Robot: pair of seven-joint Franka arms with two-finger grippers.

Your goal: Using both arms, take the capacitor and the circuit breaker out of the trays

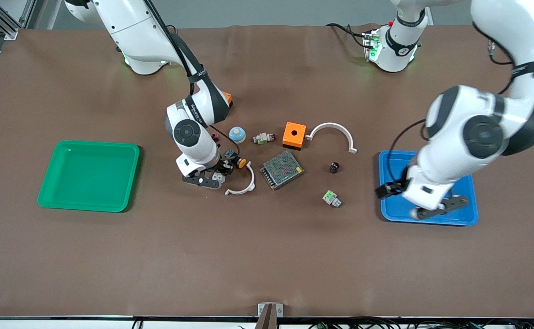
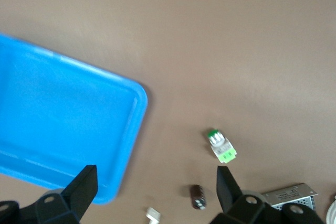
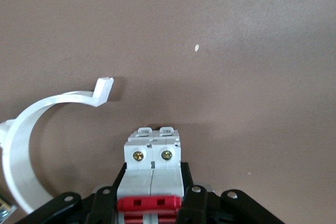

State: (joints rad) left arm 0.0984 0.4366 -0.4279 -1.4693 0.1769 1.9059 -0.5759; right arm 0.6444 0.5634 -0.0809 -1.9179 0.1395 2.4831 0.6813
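Observation:
The breaker [image 3: 152, 153], a white block with red levers, sits between the fingers of my right gripper [image 3: 152, 195], which is shut on it low over the table's middle [image 1: 212, 177]. The capacitor [image 1: 334, 167], a tiny black cylinder, lies on the table between the mesh-topped box and the blue tray [image 1: 392, 208]. It also shows in the left wrist view [image 2: 198, 196], between the spread fingers. My left gripper [image 1: 438, 208] is open and empty [image 2: 156, 188], up over the blue tray [image 2: 63, 119] near its edge.
A green tray [image 1: 88, 176] lies toward the right arm's end. Round the middle are a white arc [image 1: 252, 182] beside the right gripper, a mesh-topped box [image 1: 282, 169], an orange box [image 1: 294, 135], a larger white arc [image 1: 335, 125], a push-button part [image 1: 264, 137] and a white-green connector [image 1: 331, 198].

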